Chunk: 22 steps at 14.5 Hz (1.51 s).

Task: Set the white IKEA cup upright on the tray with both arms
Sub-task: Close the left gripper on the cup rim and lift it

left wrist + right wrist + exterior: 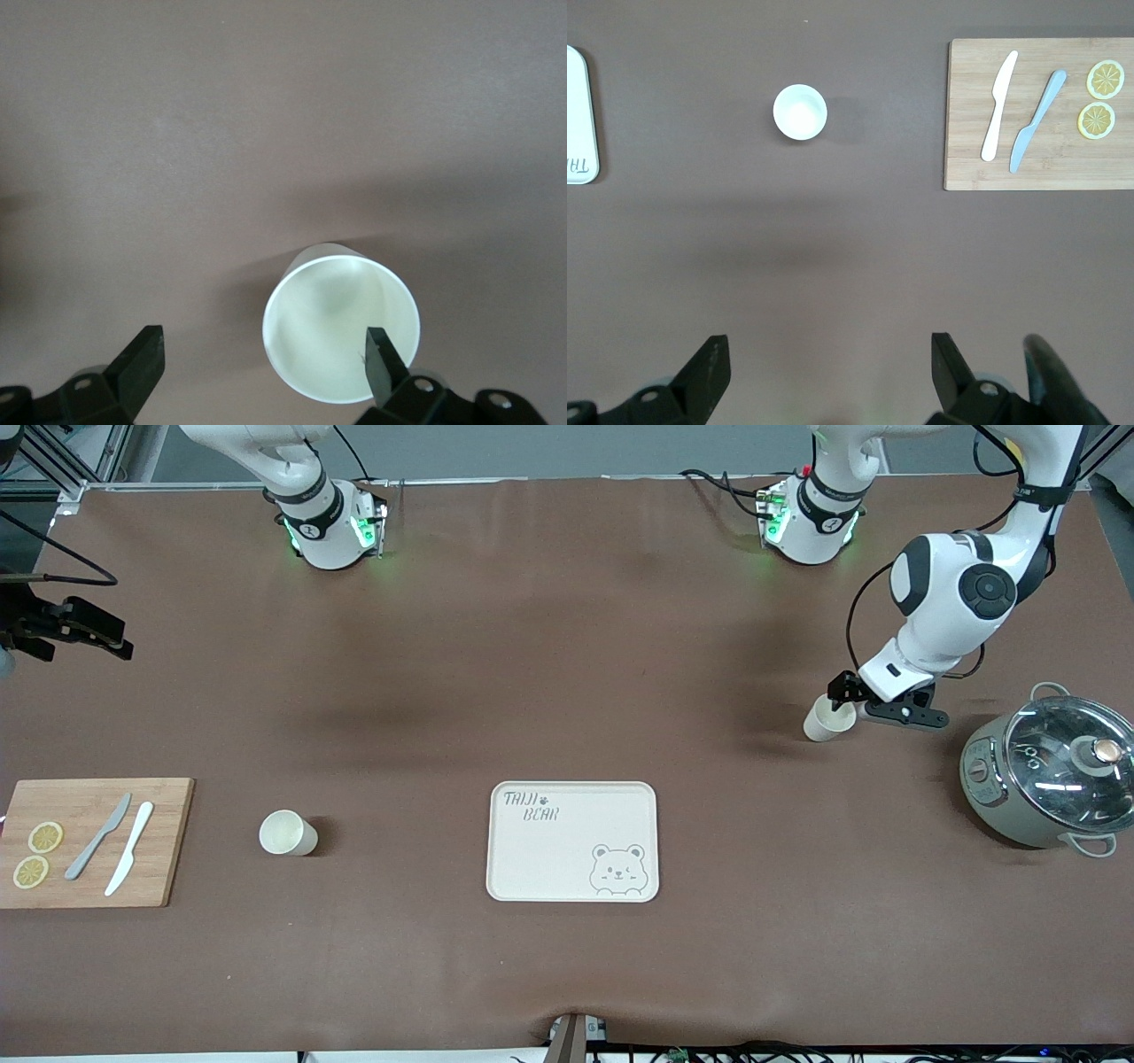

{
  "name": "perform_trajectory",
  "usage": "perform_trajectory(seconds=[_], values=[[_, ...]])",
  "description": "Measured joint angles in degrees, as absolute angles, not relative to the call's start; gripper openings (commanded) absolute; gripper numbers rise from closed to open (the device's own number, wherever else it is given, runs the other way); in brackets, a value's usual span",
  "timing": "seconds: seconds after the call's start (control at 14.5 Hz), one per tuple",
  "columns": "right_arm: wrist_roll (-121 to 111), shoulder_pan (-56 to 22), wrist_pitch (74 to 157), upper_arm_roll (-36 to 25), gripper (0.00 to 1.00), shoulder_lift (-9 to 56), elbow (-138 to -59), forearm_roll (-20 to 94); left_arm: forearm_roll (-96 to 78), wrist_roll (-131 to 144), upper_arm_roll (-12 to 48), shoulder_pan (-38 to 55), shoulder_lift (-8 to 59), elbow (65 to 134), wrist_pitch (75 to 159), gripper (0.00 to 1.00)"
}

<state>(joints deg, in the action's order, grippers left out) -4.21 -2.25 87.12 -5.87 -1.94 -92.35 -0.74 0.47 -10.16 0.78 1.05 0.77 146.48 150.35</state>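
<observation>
Two white cups stand on the worktop: your left end effector (842,701), spread, hovers above and off to the side of one cup (828,720) well apart from the tray (572,841), so line up and lower next, while your right end effector (824,376) waits open high above.

front: high, facing the arm bases, whole table (567,974). left wrist: close, straight down on cup (341,323) at own fingertips. right wrist: high up, looking down; shares tray (578,115) edge, cutting board (1036,168) with front.
</observation>
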Motion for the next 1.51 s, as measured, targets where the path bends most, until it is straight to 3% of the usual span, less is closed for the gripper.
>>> perform_trajectory(seconds=[0.89, 0.96, 1.03, 1.51], values=[[-4.2, -2.2, 88.1, -5.9, 1.0, -1.5, -93.0, -0.7, 0.5, -10.2, 0.8, 0.2, 5.1, 149.2, 159.0, 1.0], [-4.2, -2.2, 88.2, -5.9, 1.0, -1.5, -93.0, -0.7, 0.5, -10.2, 0.8, 0.2, 5.5, 149.3, 159.6, 0.87], [-4.2, -2.2, 88.3, -5.9, 1.0, -1.5, -93.1, -0.7, 0.5, -10.2, 0.8, 0.2, 6.0, 149.4, 160.1, 0.01], [-4.2, -2.2, 89.4, -6.0, 1.0, -1.4, -94.2, -0.8, 0.5, -8.7, 1.5, 0.3, 6.5, 151.1, 164.2, 0.0]])
